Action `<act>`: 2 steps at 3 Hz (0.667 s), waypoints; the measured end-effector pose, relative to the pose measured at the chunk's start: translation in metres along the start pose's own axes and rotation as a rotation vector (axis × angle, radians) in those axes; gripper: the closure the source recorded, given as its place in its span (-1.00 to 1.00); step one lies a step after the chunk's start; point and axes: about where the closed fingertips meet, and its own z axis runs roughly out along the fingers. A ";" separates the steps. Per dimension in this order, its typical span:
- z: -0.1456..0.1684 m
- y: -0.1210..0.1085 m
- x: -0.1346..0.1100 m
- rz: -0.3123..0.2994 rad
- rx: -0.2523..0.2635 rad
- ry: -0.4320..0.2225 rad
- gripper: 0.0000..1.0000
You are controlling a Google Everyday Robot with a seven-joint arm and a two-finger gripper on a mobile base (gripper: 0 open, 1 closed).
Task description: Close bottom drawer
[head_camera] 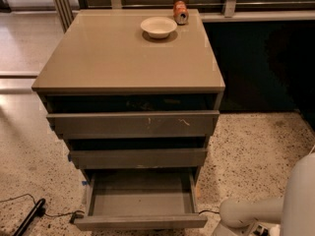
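Camera view from above and in front of a grey-taupe, handleless three-drawer cabinet (128, 58) standing on a speckled terrazzo floor (256, 151). On the cabinet's flat top, near the back edge, sits a small white round bowl (158, 27), and just behind and to the right of it an orange drinks can (180, 12). The top drawer (133, 124), widest in view and marked with pale scratches, is slightly ajar, as is the plain middle drawer (138, 158) below it. The bottom drawer (140, 221), narrowest in view and with a plain flat front, is pulled out the furthest, so its empty grey box interior is open to view at the foot of the cabinet. A thin black cable (29, 215) trails over the floor at lower left. The robot's white arm (256, 210) enters from the lower right corner, low to the floor and just to the right of the open drawer's front. Its gripper (248, 228) lies at the bottom edge of the picture, apart from the drawer, and whether it is open or closed cannot be told. The closing push appears not yet begun; the arm seems to be in the approach. Next, the gripper would probably need to come across in front of the flat drawer face and press it straight back toward the cabinet, squarely enough that the drawer does not skew on its runners.
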 end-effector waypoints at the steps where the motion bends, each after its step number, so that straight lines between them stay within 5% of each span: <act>1: 0.015 -0.008 -0.013 0.001 -0.028 -0.097 1.00; 2: 0.017 -0.035 -0.042 -0.004 -0.018 -0.176 1.00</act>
